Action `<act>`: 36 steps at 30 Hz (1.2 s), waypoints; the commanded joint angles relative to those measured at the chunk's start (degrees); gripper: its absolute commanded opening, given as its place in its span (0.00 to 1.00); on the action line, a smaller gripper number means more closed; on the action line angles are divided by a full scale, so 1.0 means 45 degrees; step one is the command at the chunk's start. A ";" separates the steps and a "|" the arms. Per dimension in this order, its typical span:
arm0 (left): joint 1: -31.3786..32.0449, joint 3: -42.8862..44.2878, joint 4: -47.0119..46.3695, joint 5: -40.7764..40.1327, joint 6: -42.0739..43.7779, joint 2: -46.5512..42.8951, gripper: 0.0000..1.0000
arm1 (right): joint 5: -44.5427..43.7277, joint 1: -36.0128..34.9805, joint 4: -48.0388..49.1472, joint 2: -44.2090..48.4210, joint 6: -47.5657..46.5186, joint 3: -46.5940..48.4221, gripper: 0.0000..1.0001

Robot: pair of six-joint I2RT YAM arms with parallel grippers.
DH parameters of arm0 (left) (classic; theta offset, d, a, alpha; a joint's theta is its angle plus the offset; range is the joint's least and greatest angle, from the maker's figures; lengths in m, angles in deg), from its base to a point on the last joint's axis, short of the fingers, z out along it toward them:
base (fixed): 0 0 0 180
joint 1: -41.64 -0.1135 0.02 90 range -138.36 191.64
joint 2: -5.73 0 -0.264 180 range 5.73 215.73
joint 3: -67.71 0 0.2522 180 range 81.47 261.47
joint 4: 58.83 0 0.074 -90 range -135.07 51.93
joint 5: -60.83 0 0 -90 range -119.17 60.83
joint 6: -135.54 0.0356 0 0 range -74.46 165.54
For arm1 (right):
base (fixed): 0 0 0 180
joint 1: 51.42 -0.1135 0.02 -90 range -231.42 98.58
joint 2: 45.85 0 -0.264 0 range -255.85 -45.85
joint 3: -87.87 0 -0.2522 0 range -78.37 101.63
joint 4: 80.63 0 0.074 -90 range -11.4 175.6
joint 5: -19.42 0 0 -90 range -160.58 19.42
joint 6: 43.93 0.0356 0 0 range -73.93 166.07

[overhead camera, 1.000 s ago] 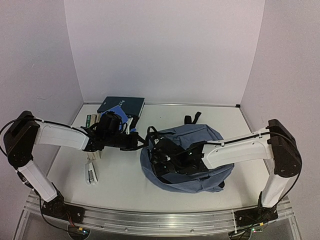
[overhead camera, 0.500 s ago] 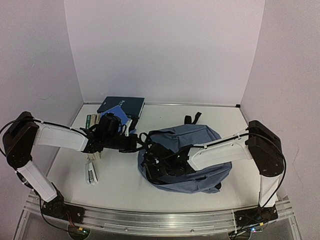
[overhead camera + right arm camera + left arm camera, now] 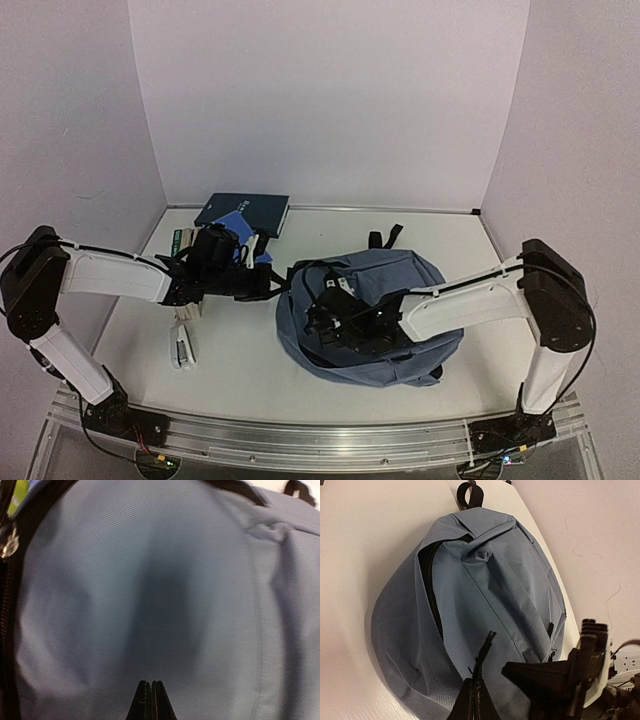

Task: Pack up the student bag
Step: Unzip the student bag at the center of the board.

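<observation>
the left fingers (image 3: 470, 704) pinch shut on the zipper edge of the student bag (image 3: 405, 272). the right fingers (image 3: 145, 700), closed and empty, hang just over its blue fabric.

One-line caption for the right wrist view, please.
Right tool, shut on nothing, over the blue-grey student bag, its black zipper along the left edge.

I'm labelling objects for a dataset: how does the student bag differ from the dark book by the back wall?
The student bag is blue-grey; the dark book is deep teal. The bag is soft, rounded and rumpled; the book is flat and sharp-cornered. The bag is far larger than the book. The bag sits right of centre, the book at the far left. Both lie flat, neither standing upright.
</observation>
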State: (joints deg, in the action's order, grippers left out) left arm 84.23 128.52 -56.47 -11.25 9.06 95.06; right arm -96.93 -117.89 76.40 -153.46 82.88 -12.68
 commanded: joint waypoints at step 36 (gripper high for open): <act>0.0008 0.0253 0.0113 0.1249 0.0911 -0.0564 0.00 | 0.4705 -0.0602 0.1209 0.2520 -0.2746 -0.2463 0.61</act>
State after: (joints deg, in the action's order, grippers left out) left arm 84.21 127.53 -55.51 -6.25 12.54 93.87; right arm -72.62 -120.51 82.22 -140.51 70.22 -23.54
